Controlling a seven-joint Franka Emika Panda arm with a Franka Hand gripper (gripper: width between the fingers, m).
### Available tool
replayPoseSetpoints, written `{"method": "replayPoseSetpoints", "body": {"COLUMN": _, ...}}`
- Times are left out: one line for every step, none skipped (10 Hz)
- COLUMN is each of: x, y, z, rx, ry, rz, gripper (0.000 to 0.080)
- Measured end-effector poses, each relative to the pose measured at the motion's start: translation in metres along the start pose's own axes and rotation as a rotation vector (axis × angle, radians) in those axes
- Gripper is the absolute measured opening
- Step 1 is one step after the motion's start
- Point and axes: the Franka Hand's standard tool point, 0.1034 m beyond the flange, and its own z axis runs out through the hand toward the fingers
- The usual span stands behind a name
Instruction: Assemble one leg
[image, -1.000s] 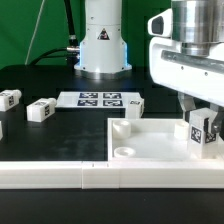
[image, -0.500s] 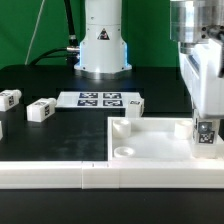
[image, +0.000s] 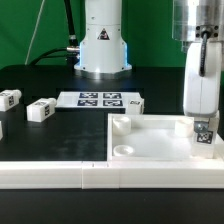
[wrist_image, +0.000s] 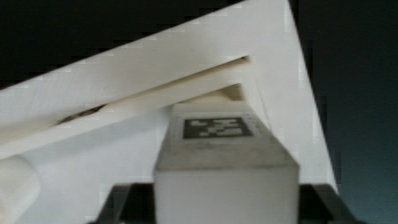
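My gripper (image: 203, 127) is shut on the leg (image: 203, 134), a small white block with a black-and-white tag facing the camera. It holds the leg upright at the exterior view's right corner of the big white panel (image: 150, 140), low over or on it; contact cannot be told. In the wrist view the leg (wrist_image: 222, 150) fills the space between my dark fingers (wrist_image: 125, 205), with the gripper (wrist_image: 222, 208) over the panel (wrist_image: 107, 100). The socket under the leg is hidden.
Three more white legs lie at the exterior view's left (image: 41, 110) (image: 10, 98) (image: 1, 128), and another (image: 133, 105) behind the panel. The marker board (image: 97, 99) lies in front of the robot base (image: 102, 50). A long white rail (image: 90, 176) runs along the front.
My hand has turned about its vertical axis with the leg in it, and now shows its narrow side. The leg has stayed at the panel's right corner.
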Motion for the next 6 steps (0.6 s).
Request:
{"method": "replayPoseSetpoints", "body": {"x": 0.0020, "y": -0.0005, "z": -0.0001, "rx": -0.006, "ry": -0.001, "rz": 0.012, "gripper": 0.0291}}
{"method": "replayPoseSetpoints", "body": {"x": 0.0022, "y": -0.0004, "z": -0.0001, "rx": -0.005, "ry": 0.000, "rz": -0.015, "gripper": 0.0291}}
{"method": "replayPoseSetpoints", "body": {"x": 0.0016, "y": 0.0003, "z": 0.0003, "rx": -0.006, "ry": 0.000, "rz": -0.031, "gripper": 0.0291}}
{"method": "replayPoseSetpoints", "body": {"x": 0.0015, "y": 0.0004, "z": 0.0004, "rx": -0.006, "ry": 0.000, "rz": -0.032, "gripper": 0.0476}}
{"method": "replayPoseSetpoints", "body": {"x": 0.0014, "y": 0.0005, "z": 0.0004, "rx": -0.006, "ry": 0.000, "rz": -0.034, "gripper": 0.0589}}
{"method": "replayPoseSetpoints", "body": {"x": 0.0013, "y": 0.0005, "z": 0.0004, "rx": -0.006, "ry": 0.000, "rz": -0.034, "gripper": 0.0589}}
